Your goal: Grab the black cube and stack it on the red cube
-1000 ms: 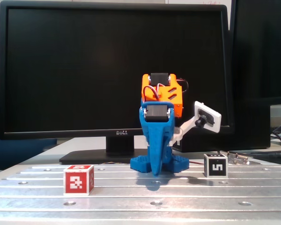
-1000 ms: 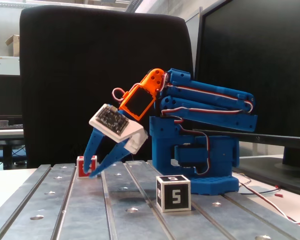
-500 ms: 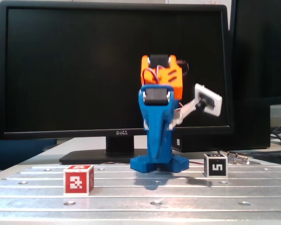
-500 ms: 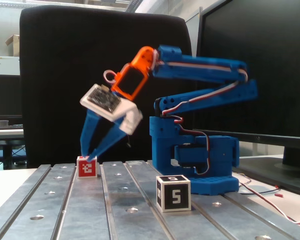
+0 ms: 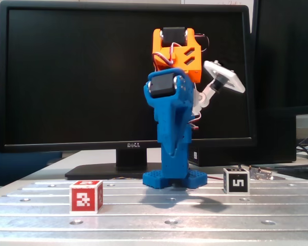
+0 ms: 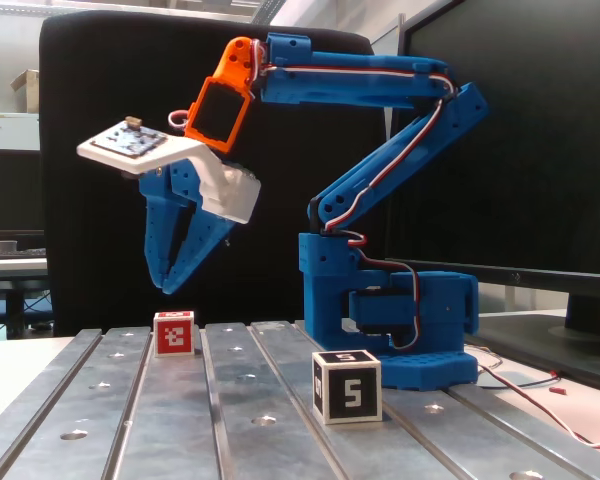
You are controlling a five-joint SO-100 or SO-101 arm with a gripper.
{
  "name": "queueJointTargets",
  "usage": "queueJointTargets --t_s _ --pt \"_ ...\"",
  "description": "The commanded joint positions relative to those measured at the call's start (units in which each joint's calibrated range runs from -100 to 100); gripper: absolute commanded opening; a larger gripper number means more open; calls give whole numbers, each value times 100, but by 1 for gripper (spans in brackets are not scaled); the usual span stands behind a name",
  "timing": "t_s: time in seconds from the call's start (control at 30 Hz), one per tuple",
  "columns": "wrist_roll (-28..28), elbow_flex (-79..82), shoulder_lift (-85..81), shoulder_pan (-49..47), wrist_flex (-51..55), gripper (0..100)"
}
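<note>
The red cube (image 5: 85,196) rests on the metal table at the left of one fixed view, and at the far end of the table in the other fixed view (image 6: 174,333). The black cube (image 5: 236,180) with its white "5" stands to the right of the arm's base, and near the camera in the side-on fixed view (image 6: 347,386). My gripper (image 6: 168,288) hangs high above the table, pointing down, fingertips together and holding nothing. Seen from the front, the gripper (image 5: 171,152) sits between the two cubes, touching neither.
The blue arm base (image 6: 400,320) stands mid-table. A large black monitor (image 5: 123,77) fills the background behind it, on its stand (image 5: 113,169). A small white camera board (image 6: 130,145) rides on the wrist. Cables (image 6: 540,395) trail beside the base.
The arm has risen, lifting the gripper from just above the table to well above it. The fingertips have stayed together. Both cubes stayed put.
</note>
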Motion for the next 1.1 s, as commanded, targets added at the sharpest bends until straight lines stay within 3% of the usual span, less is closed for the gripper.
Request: queueJointTargets --t_s 0.0,0.77,1.07 --pt "-633 -257 21 -143 179 1" --pt "-4578 -266 -4 -2188 1949 1" --pt "-5010 -438 30 -2757 2120 1"
